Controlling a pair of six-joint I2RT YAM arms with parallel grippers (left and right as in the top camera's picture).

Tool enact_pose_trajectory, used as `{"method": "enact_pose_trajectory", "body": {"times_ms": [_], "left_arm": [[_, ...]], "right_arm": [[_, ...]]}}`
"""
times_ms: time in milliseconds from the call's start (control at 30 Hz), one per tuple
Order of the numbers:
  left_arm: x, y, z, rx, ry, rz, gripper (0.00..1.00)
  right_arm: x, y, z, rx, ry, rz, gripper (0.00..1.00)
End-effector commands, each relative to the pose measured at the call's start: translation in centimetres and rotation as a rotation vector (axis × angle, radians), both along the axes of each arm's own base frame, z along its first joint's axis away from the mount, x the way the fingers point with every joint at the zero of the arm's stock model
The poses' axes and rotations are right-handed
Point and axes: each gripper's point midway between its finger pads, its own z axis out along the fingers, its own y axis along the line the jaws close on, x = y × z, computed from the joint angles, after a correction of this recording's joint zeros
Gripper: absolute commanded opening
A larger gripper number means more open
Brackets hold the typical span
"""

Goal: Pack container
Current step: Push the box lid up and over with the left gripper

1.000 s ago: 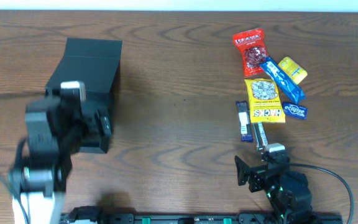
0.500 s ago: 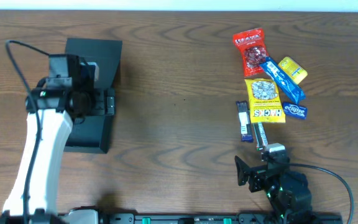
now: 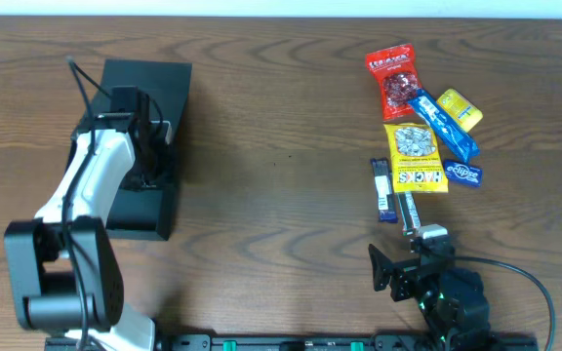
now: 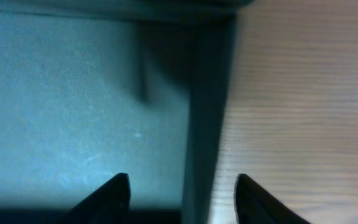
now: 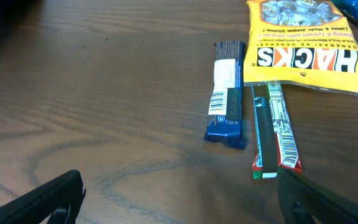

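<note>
The container [image 3: 154,78] is a dark teal-black box at the left of the table. My left gripper [image 3: 161,154] hangs over its right side. In the left wrist view the open fingers [image 4: 182,190] straddle the container's right wall [image 4: 204,124], with teal surface to the left and wood to the right. My right gripper [image 3: 408,265] is open and empty at the front right, just short of the snacks. In the right wrist view its fingers [image 5: 179,196] frame bare wood, with a dark blue bar [image 5: 227,102] and a red-green stick [image 5: 272,134] ahead.
Snack packets cluster at the right: a red packet [image 3: 390,78], a long blue packet [image 3: 442,125], a small yellow one [image 3: 459,109], a yellow HACKS bag [image 3: 416,156], a blue gum pack [image 3: 463,175], a dark blue bar [image 3: 383,188] and a thin stick [image 3: 408,210].
My left arm has come down lower over the container, and its gripper now sits at the box's right wall. The right arm and the snacks have not moved.
</note>
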Motion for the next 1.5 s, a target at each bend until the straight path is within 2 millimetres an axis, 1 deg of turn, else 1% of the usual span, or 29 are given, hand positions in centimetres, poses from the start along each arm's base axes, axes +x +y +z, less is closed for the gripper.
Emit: {"method": "enact_pose_trajectory", "body": {"times_ms": [0, 33, 67, 133, 167, 300, 367, 433, 567, 667, 767, 867, 900, 1000, 1100, 1233, 1367, 1467], "left_arm": [[0.6, 0.6, -1.3, 0.054, 0.024, -0.020, 0.40], [0.6, 0.5, -1.5, 0.054, 0.028, -0.024, 0.35], [0.7, 0.3, -1.9, 0.054, 0.031, -0.030, 0.24], [1.1, -0.1, -2.2, 0.054, 0.024, -0.030, 0.09], [1.4, -0.4, -2.3, 0.053, 0.012, -0.027, 0.06], [2.6, -1.7, -2.1, 0.047, -0.039, -0.023, 0.06], [3.2, -3.1, -2.1, 0.021, -0.063, -0.019, 0.06], [3.9, -5.2, -1.9, -0.028, -0.096, -0.018, 0.06], [5.3, -8.6, -1.4, -0.058, -0.171, -0.022, 0.06], [6.1, -11.9, -0.9, -0.099, -0.227, -0.046, 0.06], [6.6, -15.5, 0.0, -0.181, -0.264, -0.045, 0.06], [7.1, -18.7, 1.2, -0.262, -0.299, -0.017, 0.06], [7.2, -19.4, 1.5, -0.278, -0.309, -0.005, 0.06], [7.2, -22.0, 2.3, -0.329, -0.326, 0.035, 0.05], [6.3, -24.1, 2.6, -0.377, -0.296, 0.118, 0.06], [5.2, -27.4, 3.0, -0.412, -0.312, 0.070, 0.06], [4.5, -29.6, 3.5, -0.435, -0.338, 0.086, 0.06], [4.9, -30.3, 4.1, -0.461, -0.364, 0.078, 0.06]], "right_arm": [[0.0, -0.1, -0.1, 0.007, 0.002, -0.007, 0.99], [0.0, -0.1, -0.1, 0.008, 0.002, -0.008, 0.99], [0.0, -0.1, -0.1, 0.008, 0.002, -0.008, 0.99], [0.0, -0.1, -0.1, 0.008, 0.002, -0.008, 0.99], [0.0, -0.1, -0.1, 0.008, 0.002, -0.008, 0.99], [0.0, -0.1, -0.1, 0.008, 0.002, -0.008, 0.99], [0.0, -0.1, -0.1, 0.008, 0.002, -0.008, 0.99], [0.0, -0.1, -0.1, 0.007, 0.002, -0.007, 0.99], [0.0, -0.1, -0.1, 0.008, 0.002, -0.008, 0.99], [0.0, -0.1, -0.1, 0.008, 0.002, -0.008, 0.99], [0.0, -0.1, -0.1, 0.008, 0.002, -0.007, 0.99], [0.0, -0.1, -0.1, 0.008, 0.002, -0.008, 0.99], [0.0, -0.1, -0.1, 0.008, 0.002, -0.008, 0.99], [0.0, -0.1, -0.1, 0.008, 0.002, -0.007, 0.99], [0.0, -0.1, -0.1, 0.007, 0.002, -0.007, 0.99], [0.0, -0.1, -0.1, 0.008, 0.002, -0.008, 0.99], [0.0, -0.1, -0.1, 0.008, 0.002, -0.008, 0.99], [0.0, -0.1, -0.1, 0.008, 0.002, -0.008, 0.99]]}}
